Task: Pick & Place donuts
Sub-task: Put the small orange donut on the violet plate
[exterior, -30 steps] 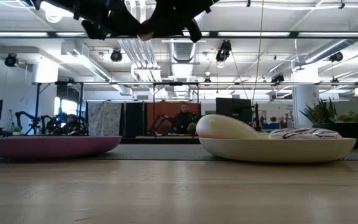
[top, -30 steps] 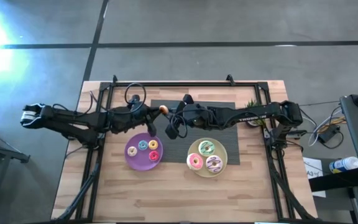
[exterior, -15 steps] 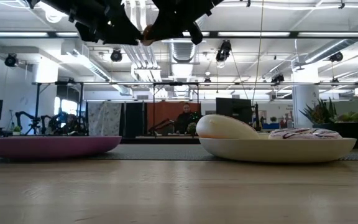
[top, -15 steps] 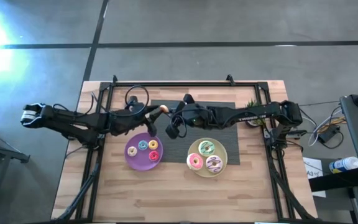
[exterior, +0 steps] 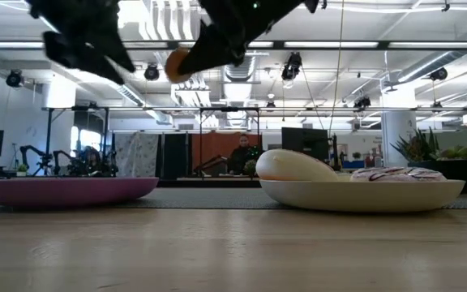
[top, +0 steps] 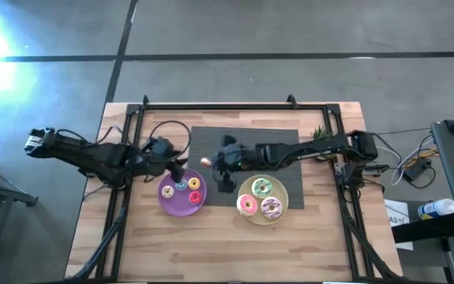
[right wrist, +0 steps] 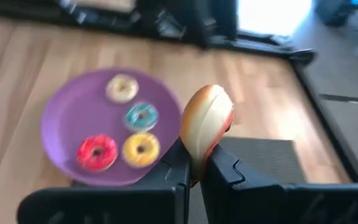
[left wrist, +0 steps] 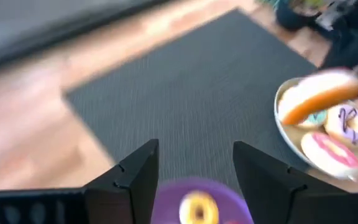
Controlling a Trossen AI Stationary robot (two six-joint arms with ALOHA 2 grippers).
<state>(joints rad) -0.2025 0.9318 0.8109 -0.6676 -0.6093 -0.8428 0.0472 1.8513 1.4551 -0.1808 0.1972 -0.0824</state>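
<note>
From above, the purple plate (top: 182, 193) carries small donuts (top: 189, 188), and the pale-yellow plate (top: 263, 198) at its 3 o'clock holds three iced donuts (top: 259, 198). The right gripper (top: 219, 163) hangs between the plates with an orange-and-pale donut (top: 206, 161) at its tip. Low down, that donut (exterior: 177, 62) rides high above the table. The left gripper (left wrist: 194, 165) stands spread and empty over the purple plate's edge. The right gripper (right wrist: 195, 167) pinches the orange-topped donut (right wrist: 205, 124); four small donuts (right wrist: 122, 134) lie on the purple plate (right wrist: 64, 127).

purple plate (top: 169, 204), pale-yellow plate (top: 284, 202), dark mat (top: 247, 139)
</note>
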